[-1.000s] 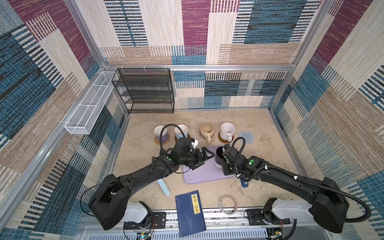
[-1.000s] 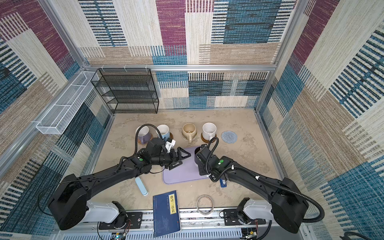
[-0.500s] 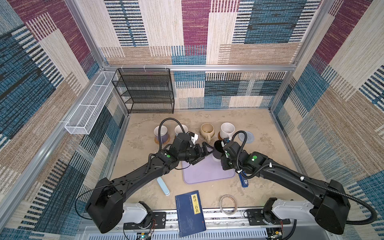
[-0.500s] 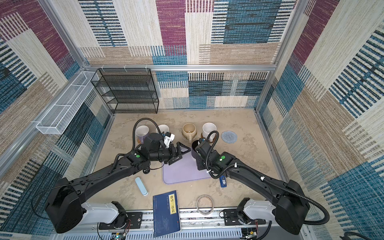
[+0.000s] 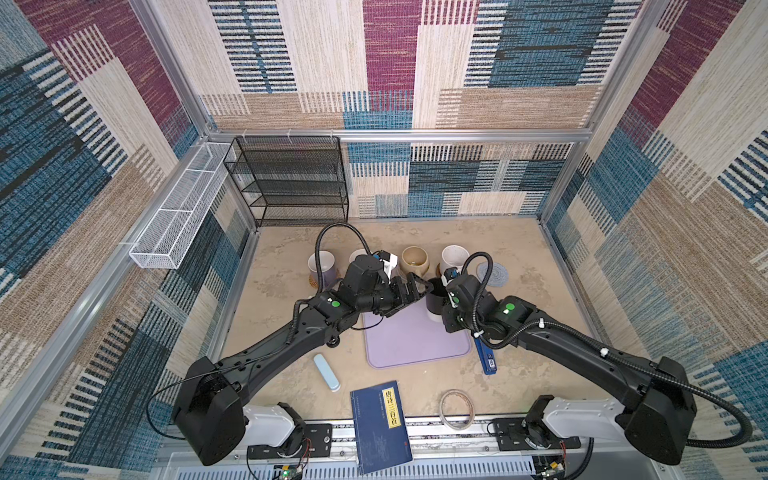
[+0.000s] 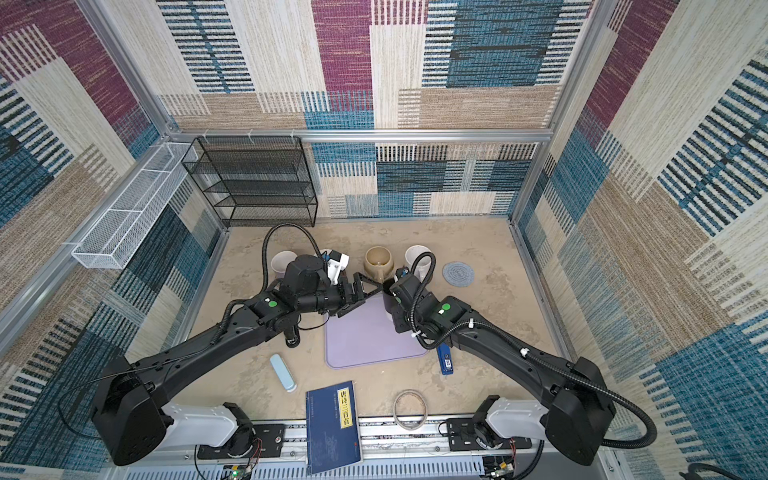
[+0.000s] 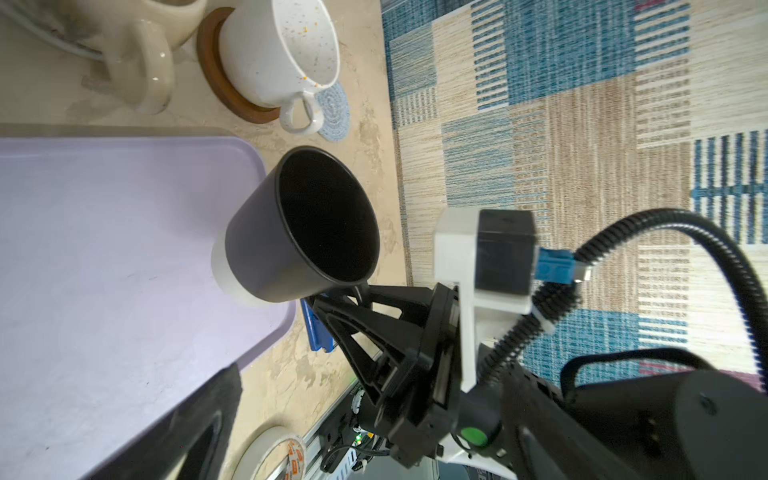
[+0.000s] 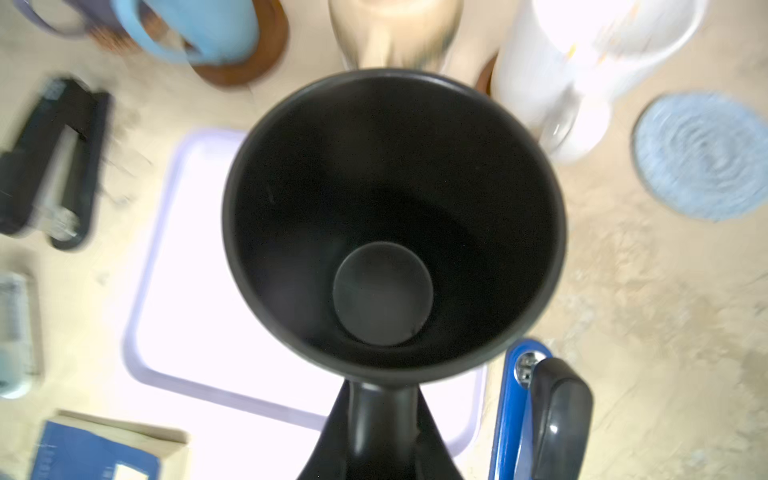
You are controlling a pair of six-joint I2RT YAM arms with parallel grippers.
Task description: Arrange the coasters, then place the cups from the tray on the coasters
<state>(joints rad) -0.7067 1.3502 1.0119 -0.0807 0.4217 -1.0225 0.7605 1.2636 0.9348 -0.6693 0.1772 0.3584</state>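
Right gripper (image 7: pixel 349 297) pressed together on the handle of the black mug (image 7: pixel 303 232); the mug hangs tilted over the far right corner of the lilac tray (image 5: pixel 415 340), its pale base apparently clear of the tray floor, though contact cannot be ruled out. Left gripper (image 6: pixel 365 293) spread wide and holding nothing, just beside the mug on its other side, above the tray's far edge.

Beyond the tray, four mugs stand upright in a row:
- lilac mug (image 5: pixel 322 266) on the tan rattan coaster (image 5: pixel 313 283);
- light blue mug (image 8: pixel 199 29) on a dark wood coaster (image 8: pixel 257 58);
- beige mug (image 5: pixel 415 259), its coaster not clearly visible;
- speckled white mug (image 5: pixel 455 257) on the second dark wood coaster (image 7: pixel 216 79).

At the right end of the row lies the grey-blue woven coaster (image 5: pixel 492 274), bare and near the speckled mug; apart from the held mug, the tray carries nothing.

Progress, as judged: coasters arranged and four of five cups placed. What is left is to carry the black mug across to the grey-blue coaster, level it, set it down and release.
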